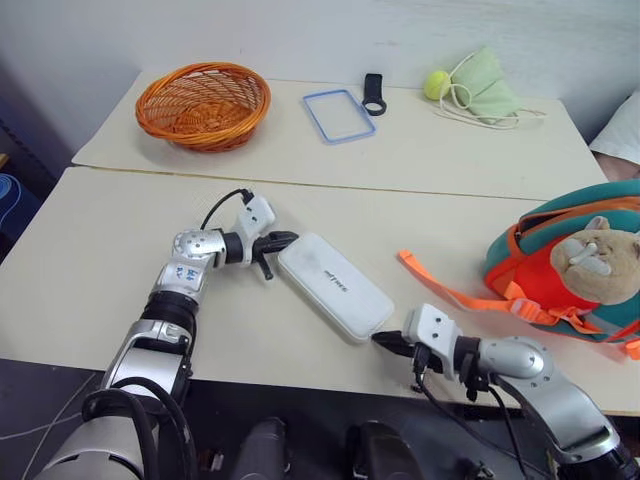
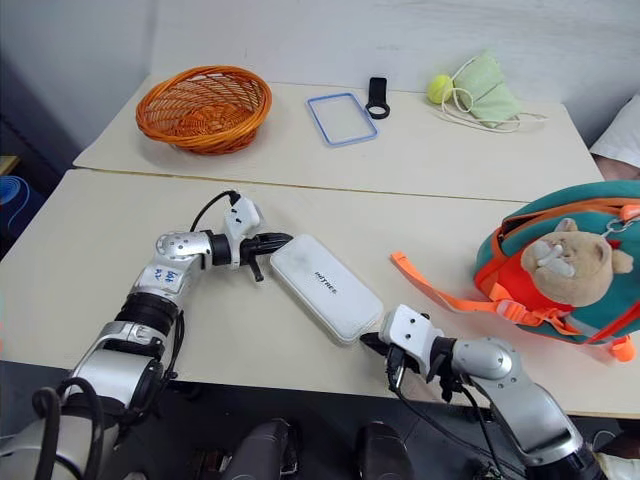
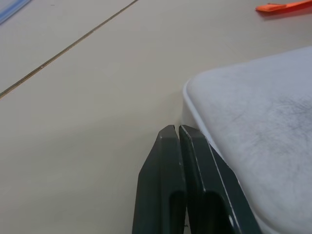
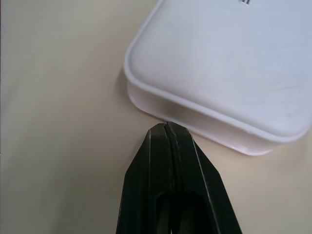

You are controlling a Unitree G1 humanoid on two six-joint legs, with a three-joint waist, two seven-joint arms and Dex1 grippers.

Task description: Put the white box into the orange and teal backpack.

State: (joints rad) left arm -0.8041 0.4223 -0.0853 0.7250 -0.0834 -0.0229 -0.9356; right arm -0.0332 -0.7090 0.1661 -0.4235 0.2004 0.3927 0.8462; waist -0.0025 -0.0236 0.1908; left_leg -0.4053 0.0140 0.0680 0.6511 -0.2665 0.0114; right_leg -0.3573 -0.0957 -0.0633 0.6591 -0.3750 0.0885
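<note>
1. The flat elongated white plastic box with rounded corners and small grey lettering [image 1: 335, 286] is lying diagonally on the pale beige surface [image 1: 100, 260], between the two arms; the left gripper [image 1: 283, 240] is pressing its fully closed black fingers against the far end, holding nothing
2. The right gripper [image 1: 385, 342] is meeting the near end the same way, fingers pinched together and empty, so the box is being squeezed end to end rather than grasped; if the two pushes are not lining up, the smooth case is likely to pivot and squirt out sideways
3. In the wrist views each pair of fingertips is touching only the low side wall near a rounded corner; a lift from such narrow contact is risking the box slipping down or tipping, and the tips may ride up over the rim
4. The small rounded teal backpack with orange trim and a beige plush bear [image 1: 575, 265] is sitting well apart, at the robot's right; its opening cannot be made out, so the box may be arriving at a closed or sagging mouth
5. The loose orange strap [image 1: 450, 290] is trailing across the surface between box and backpack and could be snagging either
</note>
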